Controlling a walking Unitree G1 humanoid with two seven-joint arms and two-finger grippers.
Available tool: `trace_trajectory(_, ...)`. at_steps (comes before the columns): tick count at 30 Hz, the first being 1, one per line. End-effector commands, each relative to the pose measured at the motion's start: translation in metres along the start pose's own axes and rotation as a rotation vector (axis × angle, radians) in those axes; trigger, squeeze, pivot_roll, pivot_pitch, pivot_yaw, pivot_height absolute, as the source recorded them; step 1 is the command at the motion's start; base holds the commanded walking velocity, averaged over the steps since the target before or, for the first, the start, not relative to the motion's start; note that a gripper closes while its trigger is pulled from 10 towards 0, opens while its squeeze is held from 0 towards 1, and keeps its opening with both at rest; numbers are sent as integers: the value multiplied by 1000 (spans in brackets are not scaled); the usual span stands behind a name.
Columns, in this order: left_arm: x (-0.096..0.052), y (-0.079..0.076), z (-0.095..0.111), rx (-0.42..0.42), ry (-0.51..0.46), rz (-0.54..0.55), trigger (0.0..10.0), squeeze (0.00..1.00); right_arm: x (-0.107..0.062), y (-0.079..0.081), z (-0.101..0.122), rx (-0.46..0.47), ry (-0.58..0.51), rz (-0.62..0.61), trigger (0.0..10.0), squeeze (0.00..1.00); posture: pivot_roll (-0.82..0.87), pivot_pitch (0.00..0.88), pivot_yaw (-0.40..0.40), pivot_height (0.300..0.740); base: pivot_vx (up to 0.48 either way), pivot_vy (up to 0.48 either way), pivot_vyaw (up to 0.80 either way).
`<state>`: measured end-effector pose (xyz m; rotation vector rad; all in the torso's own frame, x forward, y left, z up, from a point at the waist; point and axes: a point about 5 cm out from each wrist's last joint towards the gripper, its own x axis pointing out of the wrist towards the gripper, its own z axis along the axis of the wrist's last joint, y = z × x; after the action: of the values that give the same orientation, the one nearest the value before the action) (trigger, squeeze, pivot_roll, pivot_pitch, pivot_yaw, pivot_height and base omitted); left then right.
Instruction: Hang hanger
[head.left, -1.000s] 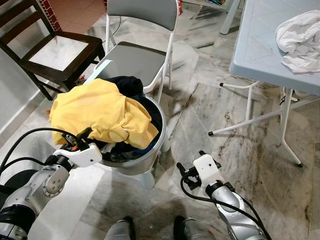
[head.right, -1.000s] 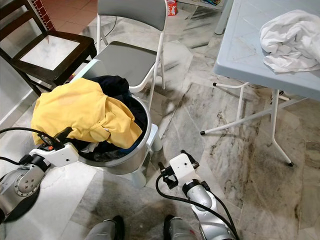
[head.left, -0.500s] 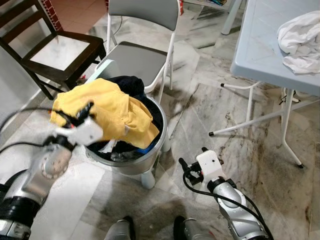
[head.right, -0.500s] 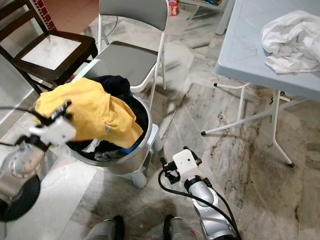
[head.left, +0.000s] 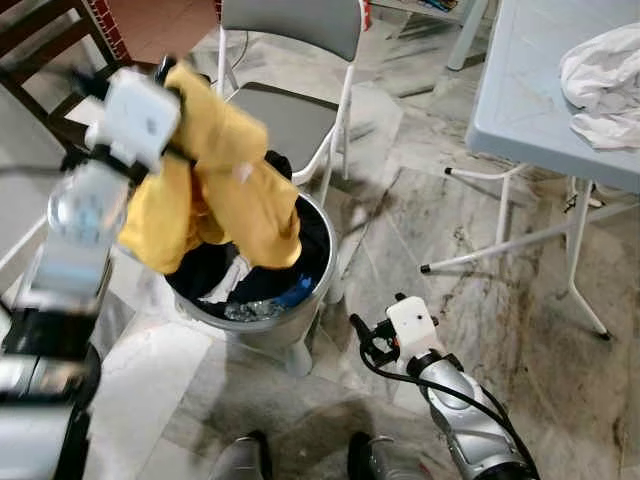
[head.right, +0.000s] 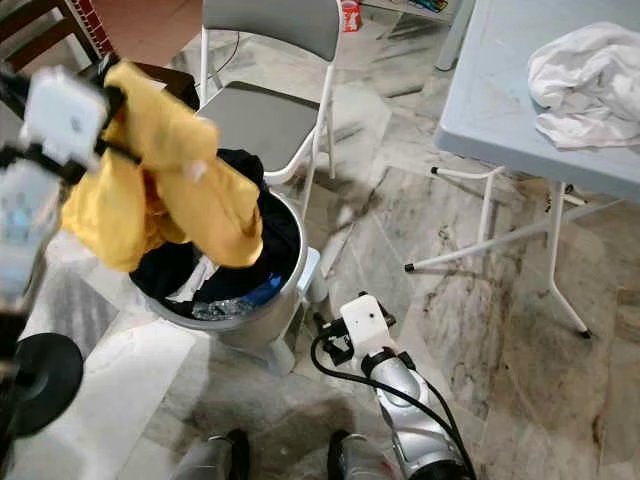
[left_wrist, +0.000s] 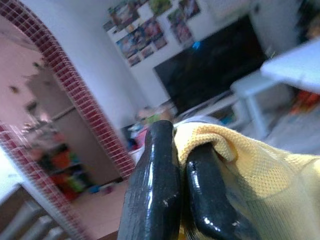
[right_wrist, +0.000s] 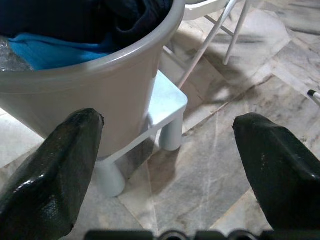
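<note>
Left gripper (left_wrist: 181, 175) raised high over the grey basket (head.left: 315, 285), black fingers (left_wrist: 155, 170) pinched tight on a fold of the yellow garment (head.left: 225, 175), which hangs down toward the dark clothes in the basket. Right gripper (right_wrist: 165, 150) held low beside the basket's foot, fingers spread wide, grasping nothing. White cloth (head.left: 600, 85) lying on the desk (head.left: 530, 90). No hanger to be made out.

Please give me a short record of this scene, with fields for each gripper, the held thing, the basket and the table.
left gripper: raised, shut on the yellow shirt
right gripper: low beside the basket, open, holding nothing
basket: grey, on a small white stool, dark clothes inside
table: white cloth on top
</note>
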<state>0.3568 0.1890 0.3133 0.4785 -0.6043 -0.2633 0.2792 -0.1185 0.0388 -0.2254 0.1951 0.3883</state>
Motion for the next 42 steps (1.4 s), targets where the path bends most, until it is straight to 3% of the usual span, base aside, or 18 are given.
trace_trajectory(1, 12, 3, 11, -81, -51, -19, 0, 0, 0, 0, -4, 0, 19, -15, 10000, 0, 67, 194, 20, 740, 0, 0, 0)
trace_trajectory(6, 35, -5, 24, -219, -84, -75, 0, 0, 2, 0, -5, -3, 22, -29, 10000, 0, 55, 191, 38, 740, 0, 0, 0)
trace_trajectory(10, 59, -14, 45, -571, -155, -102, 0, 0, 2, 2, -6, 1, 25, -40, 10000, 0, 55, 189, 48, 740, 0, 0, 0)
trace_trajectory(11, 67, -15, 54, -697, -187, -120, 0, 0, 2, 3, -7, 5, 26, -43, 10000, 0, 50, 190, 53, 740, 0, 0, 0)
trace_trajectory(15, 78, -16, 72, -807, -245, -182, 0, 0, 3, 5, -7, 8, 27, -48, 10000, 0, 51, 188, 62, 740, 0, 0, 0)
trace_trajectory(19, 90, -6, 91, -922, -302, -200, 0, 0, 5, 8, -8, 12, 32, -50, 10000, 0, 61, 177, 68, 740, 0, 0, 0)
trace_trajectory(30, 116, 8, 151, -921, -475, -193, 0, 0, 19, 5, 0, -6, 22, -65, 10000, 0, 89, 132, 76, 740, 0, 0, 0)
trace_trajectory(34, 117, 23, 175, -931, -592, -136, 0, 0, 20, 4, 0, -13, 20, -72, 10000, 0, 87, 127, 77, 740, 0, 0, 0)
trace_trajectory(35, 116, 34, 189, -931, -655, -106, 0, 0, 20, 4, -1, -15, 21, -75, 10000, 0, 86, 127, 76, 740, 0, 0, 0)
trace_trajectory(37, 114, 43, 197, -905, -688, -86, 0, 0, 19, 4, -2, -16, 25, -75, 10000, 0, 82, 131, 74, 740, 0, 0, 0)
trace_trajectory(38, 110, 51, 193, -881, -694, -56, 0, 0, 18, 5, -4, -18, 30, -71, 10000, 0, 81, 137, 69, 740, 0, 0, 0)
trace_trajectory(41, 106, 54, 175, -841, -639, -11, 0, 0, 17, 7, -7, -17, 35, -62, 10000, 0, 80, 141, 66, 740, 0, 0, 0)
trace_trajectory(42, 102, 51, 152, -807, -572, 19, 0, 0, 16, 8, -9, -17, 38, -55, 10000, 0, 83, 148, 59, 740, 0, 0, 0)
